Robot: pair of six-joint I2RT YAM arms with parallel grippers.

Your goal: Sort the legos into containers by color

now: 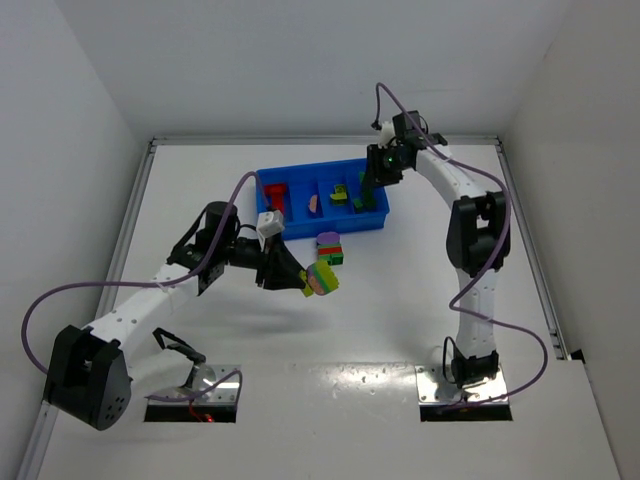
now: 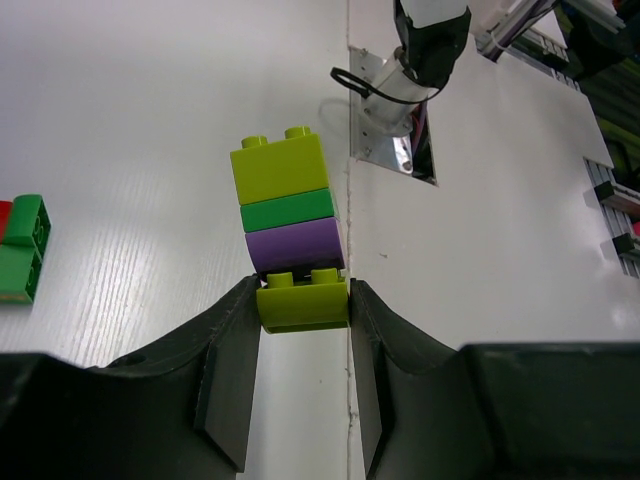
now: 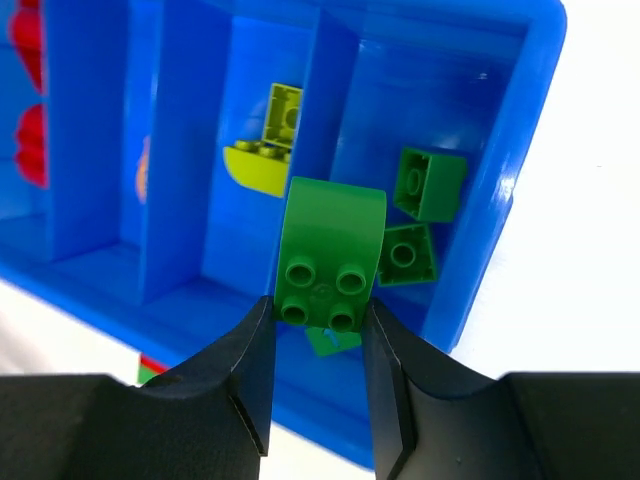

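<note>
Over tray (image 3: 500,200), right pincer (image 3: 318,308) clamping green brick (image 3: 330,235)

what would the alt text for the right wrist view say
The right tool grips a round-topped green lego, studs toward the camera, above a blue tray. Behind it, the end compartment holds loose green legos and the next one yellow-green legos; red pieces show at the far left edge.
</note>
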